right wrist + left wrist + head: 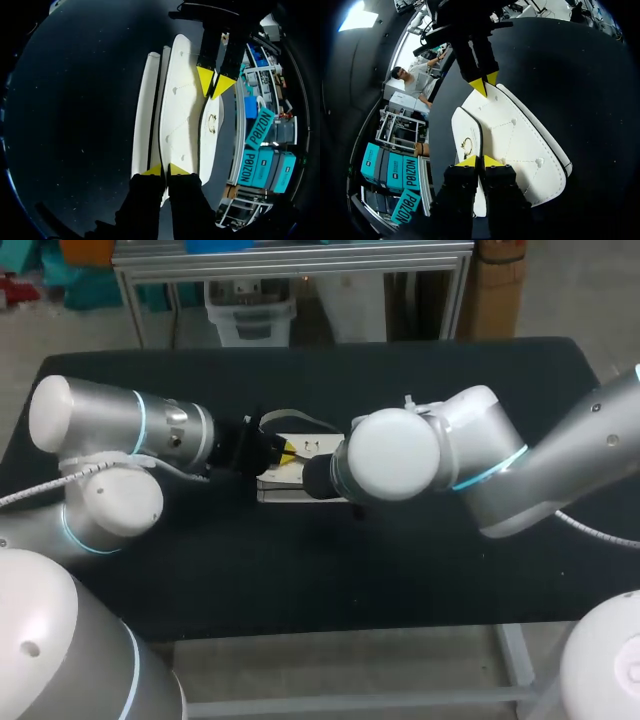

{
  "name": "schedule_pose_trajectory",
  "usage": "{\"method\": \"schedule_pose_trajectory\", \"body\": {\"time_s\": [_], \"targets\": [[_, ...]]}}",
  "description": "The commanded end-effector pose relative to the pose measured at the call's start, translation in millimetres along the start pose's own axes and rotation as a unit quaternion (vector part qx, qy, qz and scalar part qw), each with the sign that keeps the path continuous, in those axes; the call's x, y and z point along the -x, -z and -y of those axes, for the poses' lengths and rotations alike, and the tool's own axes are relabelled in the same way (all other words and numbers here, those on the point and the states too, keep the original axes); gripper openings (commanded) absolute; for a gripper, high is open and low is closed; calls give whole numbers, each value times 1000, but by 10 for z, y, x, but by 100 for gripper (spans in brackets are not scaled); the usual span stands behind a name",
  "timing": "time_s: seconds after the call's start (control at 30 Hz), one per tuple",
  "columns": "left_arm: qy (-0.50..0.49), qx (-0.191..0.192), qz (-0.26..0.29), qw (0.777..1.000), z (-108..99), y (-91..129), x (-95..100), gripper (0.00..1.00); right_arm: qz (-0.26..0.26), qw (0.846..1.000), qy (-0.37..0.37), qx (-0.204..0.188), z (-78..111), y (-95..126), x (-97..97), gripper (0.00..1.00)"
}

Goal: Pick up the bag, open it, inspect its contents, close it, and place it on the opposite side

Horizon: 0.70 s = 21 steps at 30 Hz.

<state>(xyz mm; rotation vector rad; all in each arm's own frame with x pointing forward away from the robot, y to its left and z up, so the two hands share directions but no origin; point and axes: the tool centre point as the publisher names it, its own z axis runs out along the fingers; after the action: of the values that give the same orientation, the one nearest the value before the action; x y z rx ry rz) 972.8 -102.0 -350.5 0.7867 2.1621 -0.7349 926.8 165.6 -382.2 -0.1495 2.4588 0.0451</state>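
From the left of the head view the left arm comes in across the black table (pixel 300 570), and the left gripper (pixel 480 161) has its jaws drawn narrow, the yellow tips nearly together and pinching one end of the white bag (pixel 318 447) where the dark seam of the flap runs between them; the bag itself sits in the middle of that frame, its strap (pixel 295 417) looping out just above it, so it is on neither side of the table yet; in the left wrist view a small ring clasp (pixel 466 145) shows on the flap just ahead of the fingers, and the flap looks to be lying flat against the body, so I would judge the bag shut, or barely parted at most; to the right, the right arm's big joint (pixel 395 455) hides its own hand from above, but its wrist view shows the right gripper (pixel 165 170) also narrow, nipping the bag's other end; whether the bag is lifted off the cloth I cannot tell; opening and inspecting show no sign of being done, and setting it down on the far side is plainly left.
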Motion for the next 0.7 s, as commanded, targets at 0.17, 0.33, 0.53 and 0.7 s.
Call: {"method": "schedule_pose_trajectory", "body": {"time_s": [0.17,0.33,0.53,0.7], "targets": [[42,-64,-10,997,-146,295,233,0,1,1000,0,-1,-7,-14,-28,0],[85,-104,-29,991,-290,425,425,0,1,1000,0,-1,-7,-14,-28,0],[104,-121,-60,985,-337,434,455,0,1,1000,0,-1,-7,-14,-28,0],[105,-120,-80,984,-335,363,373,59,1,1000,0,-1,-7,-14,-28,0]]}}
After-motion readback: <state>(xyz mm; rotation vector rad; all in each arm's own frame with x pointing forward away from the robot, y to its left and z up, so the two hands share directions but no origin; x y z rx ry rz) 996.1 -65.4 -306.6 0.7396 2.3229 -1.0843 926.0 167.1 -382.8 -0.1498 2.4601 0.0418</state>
